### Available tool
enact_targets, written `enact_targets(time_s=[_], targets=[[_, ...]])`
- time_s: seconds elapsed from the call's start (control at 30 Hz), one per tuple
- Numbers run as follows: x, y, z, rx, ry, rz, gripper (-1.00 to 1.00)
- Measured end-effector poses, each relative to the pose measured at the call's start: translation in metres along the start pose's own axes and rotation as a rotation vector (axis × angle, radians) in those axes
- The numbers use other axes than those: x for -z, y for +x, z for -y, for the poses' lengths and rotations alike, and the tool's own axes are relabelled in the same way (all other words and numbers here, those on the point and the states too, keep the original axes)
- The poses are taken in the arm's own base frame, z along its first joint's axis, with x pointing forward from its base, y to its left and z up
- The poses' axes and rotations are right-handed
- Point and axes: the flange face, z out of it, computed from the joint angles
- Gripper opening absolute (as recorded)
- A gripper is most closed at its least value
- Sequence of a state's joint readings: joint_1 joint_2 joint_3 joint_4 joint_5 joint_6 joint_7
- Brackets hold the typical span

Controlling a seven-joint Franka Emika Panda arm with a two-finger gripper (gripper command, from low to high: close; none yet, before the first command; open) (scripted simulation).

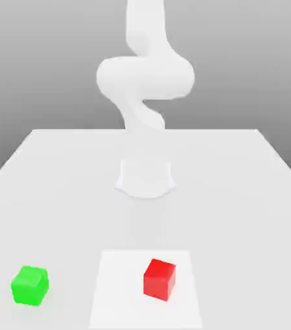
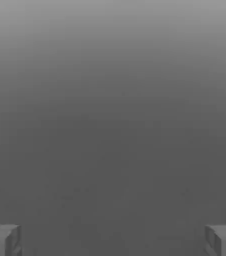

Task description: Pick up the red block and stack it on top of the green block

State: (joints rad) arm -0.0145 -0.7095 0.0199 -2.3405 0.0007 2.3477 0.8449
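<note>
While my arm (image 1: pixel 145 77) rises as a pale, folded column behind the work area, the table (image 1: pixel 51 187) spreads out beneath it as a flat, matte, light grey slab that narrows toward the far edge in the exterior view. Behind that edge the room is only a plain grey backdrop, darker low down and lighter higher up. My base (image 1: pixel 145 178) sits as a rounded white foot on the table's middle line, and nearer the camera lies a paler square patch (image 1: pixel 119 290) on the surface.

The red block (image 1: pixel 159 279) stands on that patch, toward its side on the exterior view's right, resting flat. The green block (image 1: pixel 29 285) sits on the bare table off the patch, well apart from the red one, toward the exterior view's left and about as near the camera.

In the hand view my gripper (image 2: pixel 113 240) is spread wide: one grey fingertip (image 2: pixel 2 240) stands at each side with a broad empty gap between them and nothing held. Beyond them I see an even grey field, shading from lighter to darker
</note>
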Motion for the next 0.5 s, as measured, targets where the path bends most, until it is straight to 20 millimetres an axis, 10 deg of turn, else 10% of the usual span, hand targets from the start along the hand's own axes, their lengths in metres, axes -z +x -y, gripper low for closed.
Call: enact_targets(time_s=[0.27, 0.5], targets=[[-0.178, -0.050, -0.038, -0.120, -0.223, 0.158, 0.00], [-0.294, -0.122, -0.107, -0.222, -0.420, 0.285, 0.00]])
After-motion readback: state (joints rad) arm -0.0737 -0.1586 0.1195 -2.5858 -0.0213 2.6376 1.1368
